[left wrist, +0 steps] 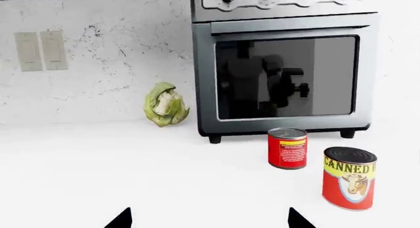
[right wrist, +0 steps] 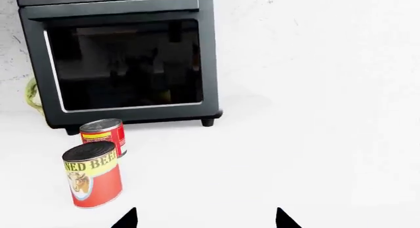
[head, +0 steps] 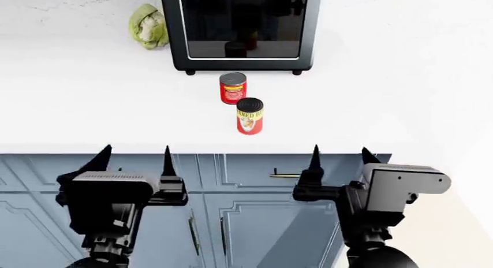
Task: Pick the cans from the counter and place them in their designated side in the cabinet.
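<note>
Two red cans stand upright on the white counter [head: 85, 100] in front of the toaster oven. The nearer can [head: 250, 115] [left wrist: 349, 178] [right wrist: 92, 174] carries a cow label. The farther can [head: 232, 87] [left wrist: 287, 148] [right wrist: 104, 134] stands just behind it. My left gripper [head: 137, 155] [left wrist: 208, 219] is open and empty, held before the counter's front edge, left of the cans. My right gripper [head: 339, 155] [right wrist: 204, 219] is open and empty too, to the right of the cans. The lower cabinet [head: 246, 198] has its doors closed.
A black and steel toaster oven [head: 240, 28] [left wrist: 285, 66] [right wrist: 121, 61] sits at the back against the wall. A green leafy vegetable [head: 148, 26] [left wrist: 165, 104] lies to its left. Wall switches [left wrist: 41, 51] are mounted on the backsplash.
</note>
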